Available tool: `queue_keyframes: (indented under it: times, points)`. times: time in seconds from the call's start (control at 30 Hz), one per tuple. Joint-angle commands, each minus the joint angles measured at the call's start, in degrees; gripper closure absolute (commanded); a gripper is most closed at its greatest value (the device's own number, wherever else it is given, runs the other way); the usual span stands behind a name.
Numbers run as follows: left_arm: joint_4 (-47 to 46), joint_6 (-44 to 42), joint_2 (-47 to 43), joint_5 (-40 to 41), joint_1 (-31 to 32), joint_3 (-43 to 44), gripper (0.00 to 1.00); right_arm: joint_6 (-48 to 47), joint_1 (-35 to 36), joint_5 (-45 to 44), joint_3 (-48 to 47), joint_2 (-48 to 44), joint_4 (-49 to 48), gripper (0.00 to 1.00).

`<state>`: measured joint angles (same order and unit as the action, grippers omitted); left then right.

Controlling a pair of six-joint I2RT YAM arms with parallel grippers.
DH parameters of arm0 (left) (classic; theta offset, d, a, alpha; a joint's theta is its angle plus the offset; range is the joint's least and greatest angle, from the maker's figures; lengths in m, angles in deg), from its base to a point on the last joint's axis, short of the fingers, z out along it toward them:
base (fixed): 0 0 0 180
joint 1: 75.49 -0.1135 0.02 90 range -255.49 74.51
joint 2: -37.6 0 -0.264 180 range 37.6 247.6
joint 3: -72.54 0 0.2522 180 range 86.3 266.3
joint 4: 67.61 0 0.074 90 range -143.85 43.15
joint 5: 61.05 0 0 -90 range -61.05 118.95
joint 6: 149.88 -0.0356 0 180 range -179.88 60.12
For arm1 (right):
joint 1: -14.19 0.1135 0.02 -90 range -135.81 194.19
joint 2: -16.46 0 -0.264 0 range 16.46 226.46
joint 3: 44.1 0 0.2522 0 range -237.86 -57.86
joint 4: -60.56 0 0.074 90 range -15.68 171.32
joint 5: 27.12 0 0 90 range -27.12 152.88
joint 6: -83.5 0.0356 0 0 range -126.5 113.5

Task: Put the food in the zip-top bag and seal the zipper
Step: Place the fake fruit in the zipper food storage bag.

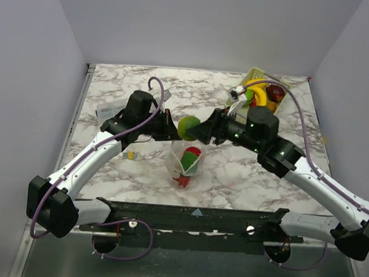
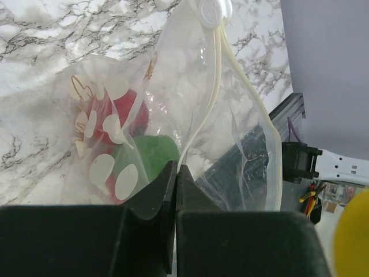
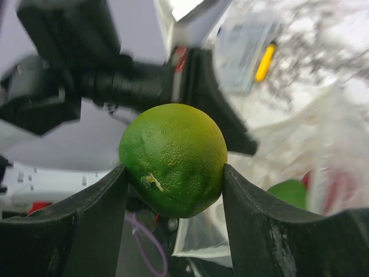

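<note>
From above — pinching the zip-top bag (image 1: 184,159) by its mouth with the left gripper (image 1: 167,128), mid-table toward the near edge; holding a green lime (image 1: 187,127) in the right gripper (image 1: 196,130) just above it. Left wrist: clamped tight on the zipper (image 2: 214,86), red and green food (image 2: 124,115) inside. Right wrist — lime wedged between part-spread fingers (image 3: 86,219)

Top view: even, diffuse light with only soft shadows on the marble table (image 1: 115,83). Right wrist: lime (image 3: 173,158) is sharp, everything behind it smeared and blurry. Left wrist: zip-top bag (image 2: 230,115) is washed out, with glare on its film.
</note>
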<state>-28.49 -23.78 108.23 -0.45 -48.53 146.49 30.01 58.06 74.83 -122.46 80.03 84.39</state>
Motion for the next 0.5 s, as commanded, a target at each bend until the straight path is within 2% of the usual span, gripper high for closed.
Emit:
queue_keyframes:
  times: [0.0, 0.2, 0.47]
  points:
    - [-0.49, -0.41, -0.93, -0.47, -0.46, -0.46, 1.0, -2.41, 12.15, -10.64, -1.87, 3.35, 9.17, 0.92]
    - [-0.62, -0.15, -1.01, -0.88, -0.44, -0.53, 1.0, -0.32, 17.64, -20.6, -1.97, 6.48, 16.86, 0.91]
    - [-0.67, -0.24, -1.25, -0.81, -0.54, -0.59, 1.0, 1.62, 18.89, -25.48, -1.85, 4.62, 19.32, 0.85]
